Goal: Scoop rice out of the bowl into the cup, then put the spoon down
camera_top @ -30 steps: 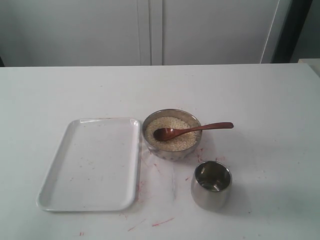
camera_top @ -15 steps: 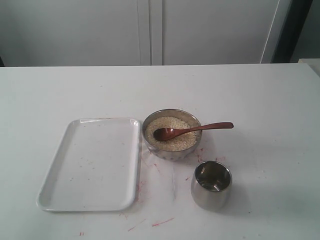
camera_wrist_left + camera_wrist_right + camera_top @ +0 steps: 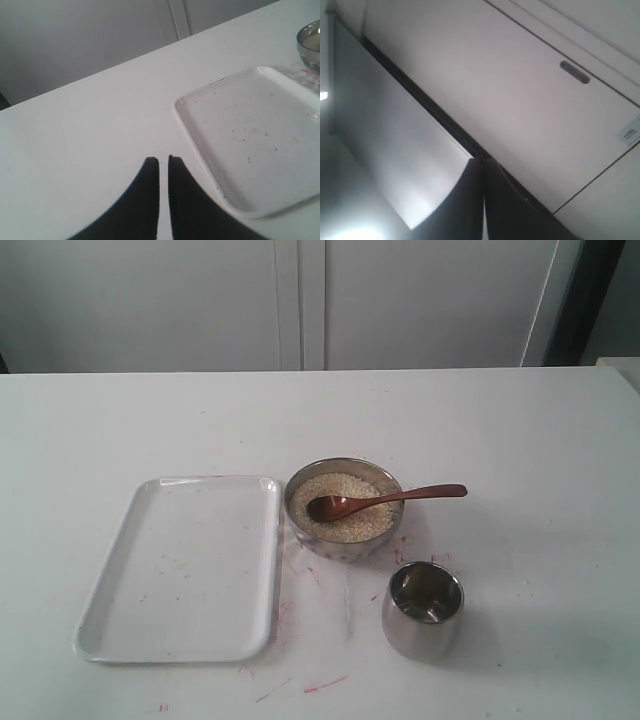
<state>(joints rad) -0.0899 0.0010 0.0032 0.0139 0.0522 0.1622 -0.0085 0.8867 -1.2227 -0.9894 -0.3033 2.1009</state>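
No legible txt, small label [image 3: 629,134] on cabinet door [image 3: 520,100], too blurry to read

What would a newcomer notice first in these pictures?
The dark wooden spoon stands out first. It lies in the rice of the steel bowl mid-table, with its handle poking out over the rim to the right. A shiny steel cup stands just in front and to the right of the bowl, and a white tray flecked with red lies to the bowl's left.

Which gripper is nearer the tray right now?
Left. The left gripper sits over table beside the tray; the right gripper points at a cabinet, tray out of its view.
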